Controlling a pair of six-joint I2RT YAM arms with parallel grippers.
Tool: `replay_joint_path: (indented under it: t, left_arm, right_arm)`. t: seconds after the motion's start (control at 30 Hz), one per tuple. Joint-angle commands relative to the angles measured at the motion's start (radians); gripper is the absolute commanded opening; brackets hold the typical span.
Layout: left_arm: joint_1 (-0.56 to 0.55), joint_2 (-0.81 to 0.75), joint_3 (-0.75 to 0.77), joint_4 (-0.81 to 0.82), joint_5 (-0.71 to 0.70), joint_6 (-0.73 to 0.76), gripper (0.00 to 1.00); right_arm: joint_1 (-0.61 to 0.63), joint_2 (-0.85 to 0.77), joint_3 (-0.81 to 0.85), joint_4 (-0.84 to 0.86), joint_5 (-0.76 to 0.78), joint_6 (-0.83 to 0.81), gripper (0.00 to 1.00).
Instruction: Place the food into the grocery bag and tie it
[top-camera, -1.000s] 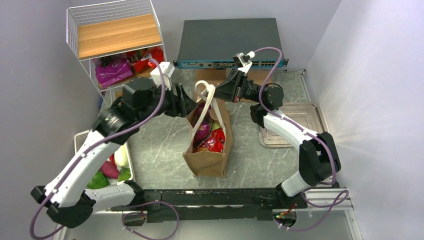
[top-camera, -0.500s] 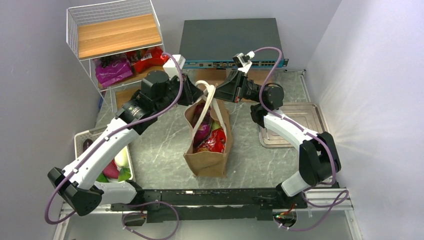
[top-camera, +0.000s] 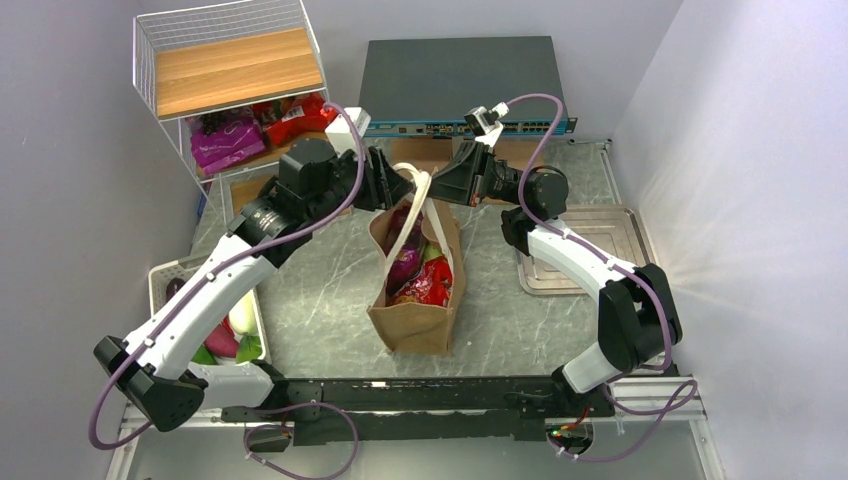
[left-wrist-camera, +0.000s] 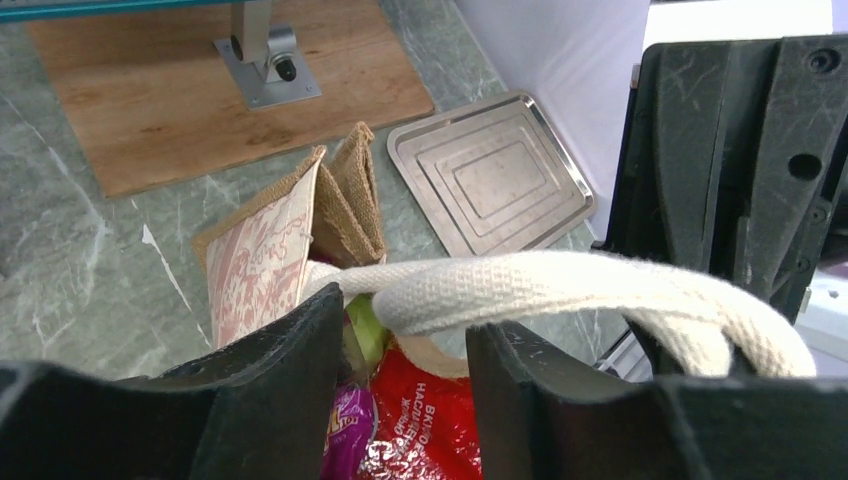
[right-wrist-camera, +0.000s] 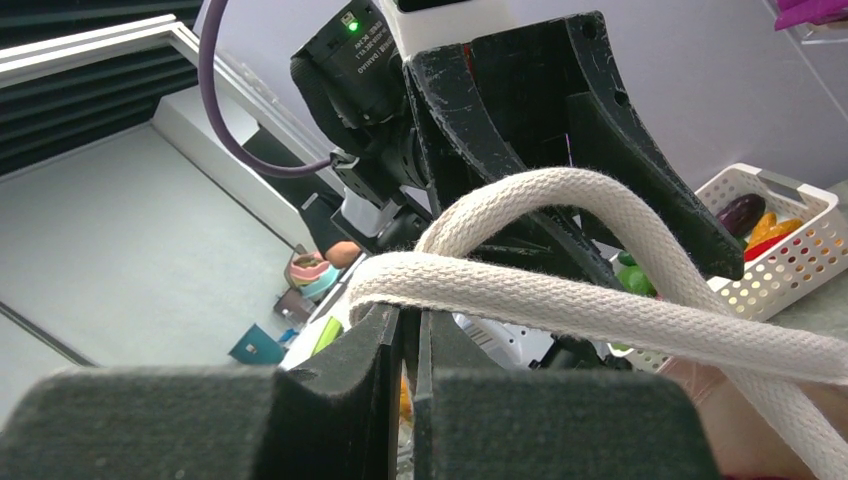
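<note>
Your grey marbled surface (top-camera: 320, 290) carries the grocery bag (top-camera: 412, 325), which stands upright and open between the two arms. The food (top-camera: 428, 288) sits inside it: red packets, a purple one and something green. The cream handles (top-camera: 408, 190) rise above the bag's mouth. Your right fingers (top-camera: 441, 186) are pressed together on one strap. Your left fingers (top-camera: 399, 187) are spread apart, with a strap crossing the gap between them.

Top external: fixed high at near edge, looking down over whole table (top-camera: 320, 285). Left wrist: close above grocery bag (left-wrist-camera: 262, 255) mouth, angled downward. Right wrist: very close, roughly level, facing white basket (right-wrist-camera: 790, 235). All three share cream handles (left-wrist-camera: 560, 285).
</note>
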Motion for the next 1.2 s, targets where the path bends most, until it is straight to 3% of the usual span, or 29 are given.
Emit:
replay_joint_path:
  t: [0.0,0.1,0.33,0.57,0.9,1.17]
  left_arm:
    - [0.000,-0.061,-0.043,0.075,0.047,0.041,0.54]
    - [0.002,-0.062,-0.075,0.122,0.047,0.051,0.53]
    - [0.000,0.005,-0.049,0.211,0.026,0.042,0.40]
    - [0.000,0.047,0.094,0.136,-0.031,0.066,0.01]
    - [0.000,-0.040,0.065,0.114,-0.076,0.030,0.00]
    - [0.001,-0.071,0.061,0.087,-0.084,0.025,0.00]
  right_arm:
    - [0.004,-0.050,0.081,0.196,0.113,0.039,0.00]
    - [0.005,-0.046,0.080,0.202,0.110,0.044,0.00]
    - [0.006,-0.040,0.080,0.224,0.080,0.079,0.00]
    - [0.008,-0.057,0.065,0.182,0.055,0.057,0.00]
    - [0.006,-0.060,0.058,0.026,-0.013,-0.033,0.01]
    - [0.007,-0.093,0.027,-0.103,-0.042,-0.130,0.19]
